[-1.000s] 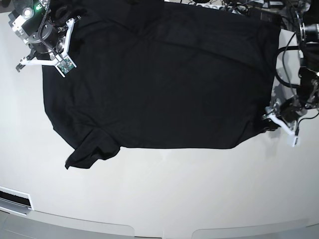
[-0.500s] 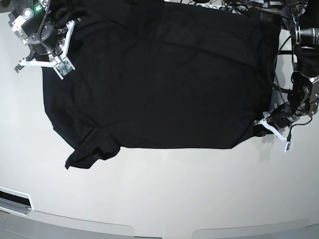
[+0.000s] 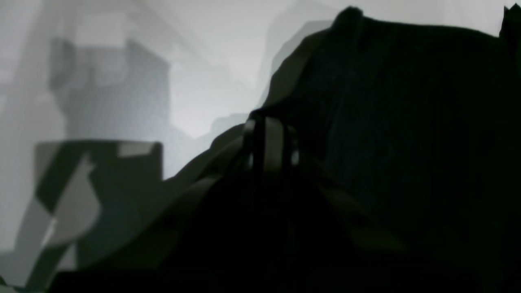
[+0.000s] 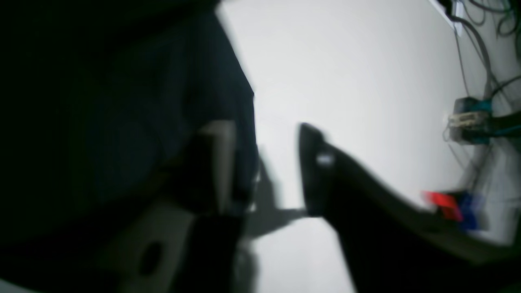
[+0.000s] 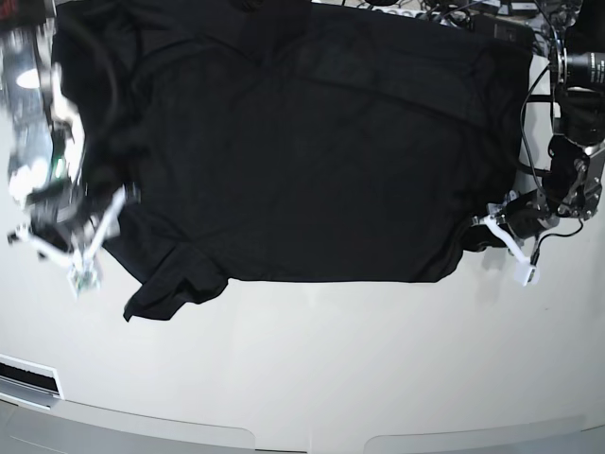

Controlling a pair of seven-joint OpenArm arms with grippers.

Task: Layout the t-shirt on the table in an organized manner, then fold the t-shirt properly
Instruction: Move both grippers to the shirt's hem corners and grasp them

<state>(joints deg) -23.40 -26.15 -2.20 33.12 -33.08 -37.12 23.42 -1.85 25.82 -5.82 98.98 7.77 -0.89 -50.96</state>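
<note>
With your left end effector (image 5: pixel 503 234) pinching the t-shirt (image 5: pixel 302 142) hem and the right end effector (image 5: pixel 68 248) spread beside its edge, a one-sided pull could skew it across the bench (image 5: pixel 331 359).

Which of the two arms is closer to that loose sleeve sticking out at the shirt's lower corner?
The right gripper, just beside the sleeve at that end of the t-shirt. The left gripper is at the opposite edge.

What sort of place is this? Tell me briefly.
Probably a robotics lab bench: a glossy white table, a black t-shirt spread between two arms' grippers, and loose cables along the far edge.
</note>
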